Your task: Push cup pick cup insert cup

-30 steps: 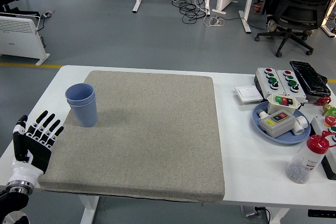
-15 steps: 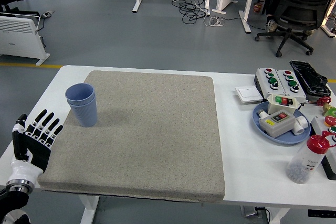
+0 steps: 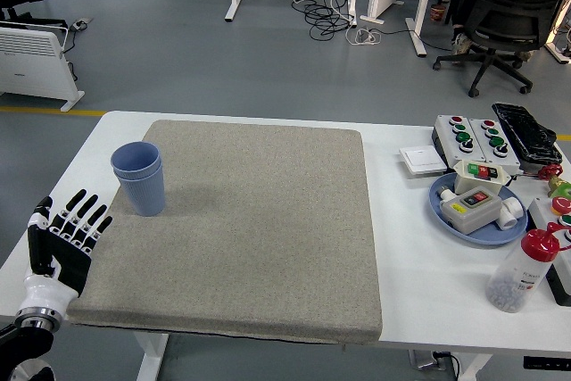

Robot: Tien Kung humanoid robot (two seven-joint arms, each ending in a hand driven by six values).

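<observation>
Two blue cups (image 3: pixel 139 178) stand nested, one inside the other, upright on the left part of the grey mat (image 3: pixel 259 220). My left hand (image 3: pixel 64 236) is at the table's lower left corner, below and left of the cups and apart from them, fingers spread and holding nothing. The right arm does not appear in the head view.
On the right of the white table (image 3: pixel 401 265) stand a blue plate (image 3: pixel 442 211) with button boxes, a switch box (image 3: pixel 473 135), a black tray (image 3: pixel 526 134), a white wall switch (image 3: pixel 421 160) and a red-capped bottle (image 3: pixel 524 270).
My left hand has shifted slightly right and down near the table's corner. The cups have not moved.
</observation>
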